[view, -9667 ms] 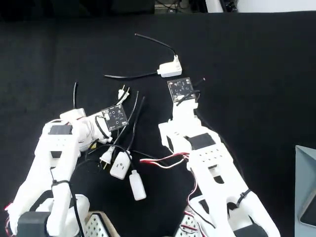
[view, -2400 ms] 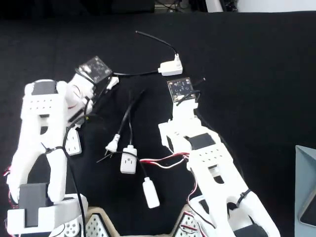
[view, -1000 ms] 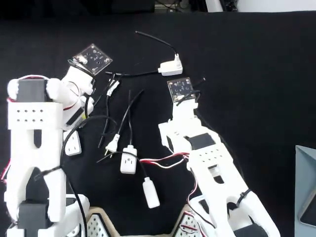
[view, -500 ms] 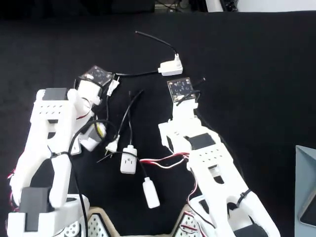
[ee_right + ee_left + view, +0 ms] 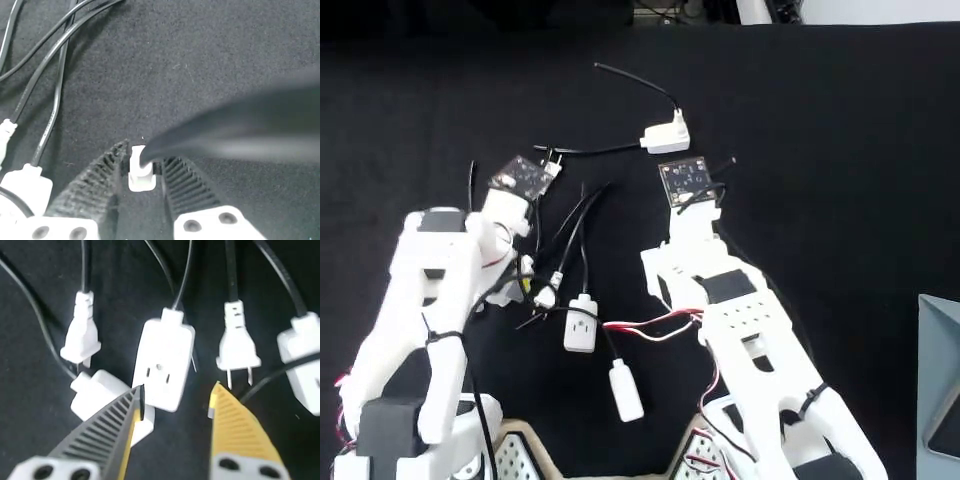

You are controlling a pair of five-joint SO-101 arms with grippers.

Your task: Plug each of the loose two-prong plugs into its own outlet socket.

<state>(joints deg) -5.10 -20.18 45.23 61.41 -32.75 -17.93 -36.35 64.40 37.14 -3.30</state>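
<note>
I'm hovering my left gripper [image 5: 176,390], fingers [image 5: 111,424] part open, right over an outlet socket [image 5: 162,371]. My right gripper [image 5: 142,159] is pinching a small white plug [image 5: 139,174].

Your plugs [image 5: 238,347]: white, black cords [image 5: 230,270].
Your outlet socket [image 5: 164,365]: white.
Your worktop [image 5: 840,150]: black.
Left gripper [image 5: 177,386] jaws: grey, yellow, ribbed.

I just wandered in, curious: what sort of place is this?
Likely a robotics lab bench: a left arm and right arm at a black table strewn with corded plugs and sockets.
</note>
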